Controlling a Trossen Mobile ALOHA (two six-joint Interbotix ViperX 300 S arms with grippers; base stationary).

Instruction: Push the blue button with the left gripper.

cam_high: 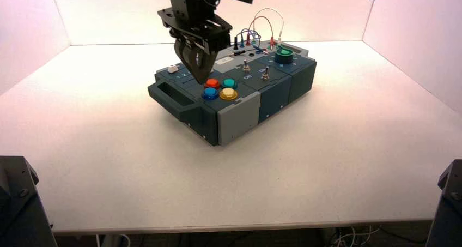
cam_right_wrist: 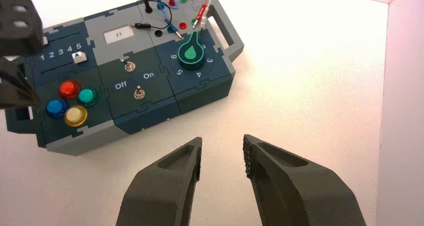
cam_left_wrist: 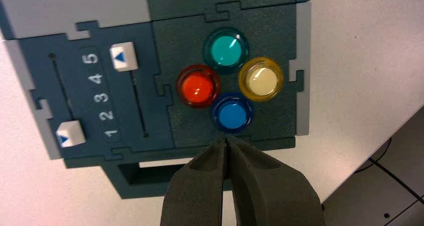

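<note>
The blue button [cam_high: 210,93] sits at the near left of a cluster of four round buttons on the dark teal box [cam_high: 272,97]. In the left wrist view the blue button [cam_left_wrist: 232,114] lies just ahead of my left gripper [cam_left_wrist: 226,139], whose two fingers are pressed shut with nothing between them. In the high view my left gripper [cam_high: 200,78] hangs above the box, its tip just left of the red button [cam_high: 212,83], just behind the blue one. The blue button also shows in the right wrist view [cam_right_wrist: 56,107]. My right gripper [cam_right_wrist: 222,153] is open and empty, held high, away from the box.
Round the blue button stand a red-orange button [cam_left_wrist: 198,86], a teal-green button [cam_left_wrist: 226,49] and a yellow button [cam_left_wrist: 261,80]. Two white sliders [cam_left_wrist: 123,56] run beside a 1-to-5 scale. Two toggle switches [cam_right_wrist: 138,93], a green knob [cam_right_wrist: 193,55] and looped wires [cam_high: 265,23] lie on the box's other part.
</note>
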